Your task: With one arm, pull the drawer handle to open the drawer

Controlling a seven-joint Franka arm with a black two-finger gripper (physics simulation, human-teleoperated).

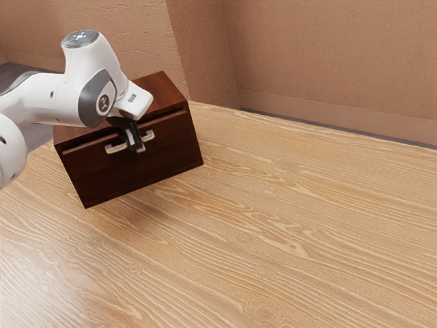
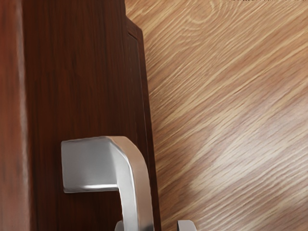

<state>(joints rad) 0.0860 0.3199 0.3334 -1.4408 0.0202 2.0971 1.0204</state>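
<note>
A dark wooden cabinet (image 1: 157,92) stands on the tabletop at the exterior view's left, with one drawer front (image 1: 140,167) facing the camera. A silver bar handle (image 1: 113,146) runs across the drawer front. My black gripper (image 1: 134,142) reaches down over the cabinet's top edge and straddles the handle near its middle. In the wrist view the handle (image 2: 130,178) passes between my two fingertips (image 2: 186,225); one tip lies against it and the other stands a little apart, so the gripper is open. The drawer front (image 2: 82,77) stands slightly proud of the cabinet body.
Light wooden tabletop (image 1: 287,225) spreads wide in front of the drawer and toward the exterior view's right. Brown walls (image 1: 328,55) rise behind the cabinet, with a corner close behind it.
</note>
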